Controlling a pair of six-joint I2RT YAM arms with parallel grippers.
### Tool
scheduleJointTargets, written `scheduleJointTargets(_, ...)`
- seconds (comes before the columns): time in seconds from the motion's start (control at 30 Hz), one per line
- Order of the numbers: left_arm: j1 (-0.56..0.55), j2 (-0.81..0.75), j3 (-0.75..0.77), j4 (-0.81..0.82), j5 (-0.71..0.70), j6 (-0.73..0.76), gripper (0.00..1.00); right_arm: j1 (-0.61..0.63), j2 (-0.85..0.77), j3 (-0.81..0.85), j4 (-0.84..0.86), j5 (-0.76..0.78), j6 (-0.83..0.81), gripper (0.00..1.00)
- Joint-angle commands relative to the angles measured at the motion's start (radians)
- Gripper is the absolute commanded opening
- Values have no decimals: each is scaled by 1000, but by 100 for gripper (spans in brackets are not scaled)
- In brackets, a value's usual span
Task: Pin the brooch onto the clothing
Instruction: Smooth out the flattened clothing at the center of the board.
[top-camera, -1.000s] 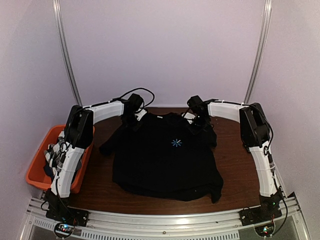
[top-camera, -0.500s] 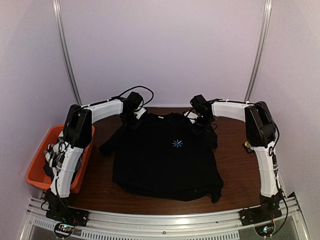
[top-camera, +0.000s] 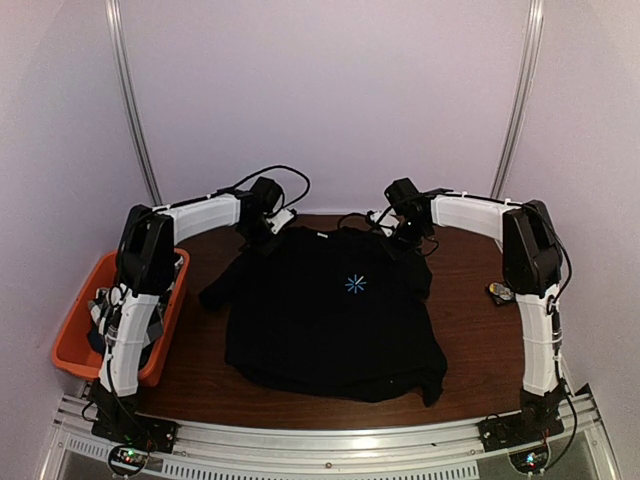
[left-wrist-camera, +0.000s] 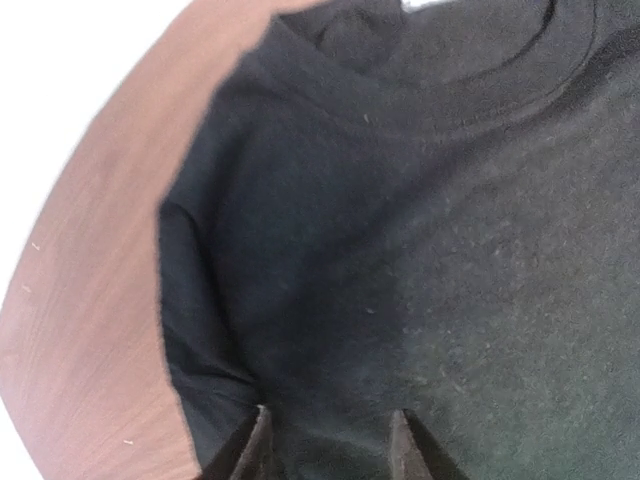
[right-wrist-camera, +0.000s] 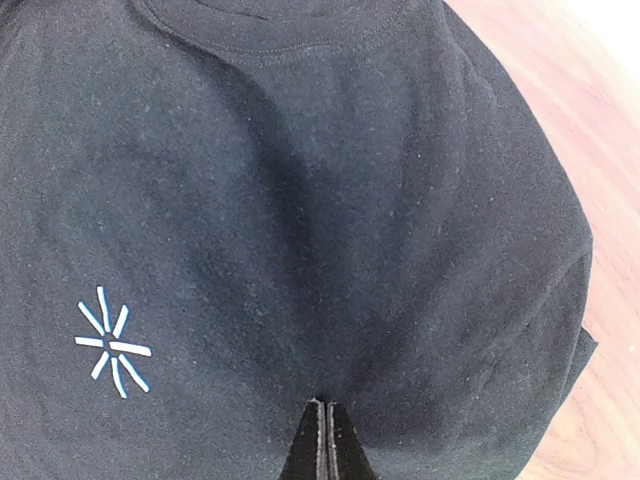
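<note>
The clothing, a black T-shirt (top-camera: 330, 330), lies flat on the brown table with its light-blue starburst print (top-camera: 354, 285) facing up. My left gripper (top-camera: 260, 240) hovers at the shirt's left shoulder. In the left wrist view its jaws (left-wrist-camera: 331, 420) stand apart over the black cloth (left-wrist-camera: 420, 250) and hold nothing. My right gripper (top-camera: 405, 240) is at the shirt's right shoulder. The right wrist view shows it (right-wrist-camera: 327, 405) shut just above the fabric, beside the starburst (right-wrist-camera: 112, 348). A small dark-and-gold item (top-camera: 497, 292), possibly the brooch, lies by the right arm.
An orange bin (top-camera: 72, 345) at the table's left edge holds a black-and-white checked cloth (top-camera: 105, 305). Black cables loop behind both wrists near the back wall. Bare brown table (top-camera: 470, 330) shows to the right of the shirt.
The left gripper has opened and let go of the shirt's shoulder. Both arms have drawn back towards the wall, and the right arm's move uncovered the small item on the table.
</note>
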Motion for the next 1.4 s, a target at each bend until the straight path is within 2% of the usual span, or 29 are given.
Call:
scheduleJointTargets(0.0, -7, 48, -7, 34, 5, 74, 49, -8, -21, -12, -4, 2, 10, 0)
scheduleJointTargets(0.27, -11, 90, 21, 72, 16, 132, 61, -8, -25, -11, -13, -5, 11, 0)
scheduleJointTargets(0.53, -14, 110, 7, 68, 17, 133, 79, -8, -19, -10, -13, -8, 13, 0)
scheduleJointTargets(0.63, -12, 121, 2, 56, 32, 125, 83, -7, -18, -11, -13, -7, 15, 0)
scheduleJointTargets(0.7, -2, 139, 18, 26, 89, 105, 82, -7, -21, -9, -13, -1, 15, 0)
scheduleJointTargets(0.87, 33, 166, 36, -44, 254, 20, 71, -8, -27, -9, -17, 10, 15, 0)
scheduleJointTargets(1.1, 34, 186, 30, -48, 307, -28, 47, -6, -23, -7, -9, 6, 24, 0)
scheduleJointTargets(1.37, 34, 229, 70, -83, 219, -56, 0, -6, -20, -10, -14, 0, 22, 0)
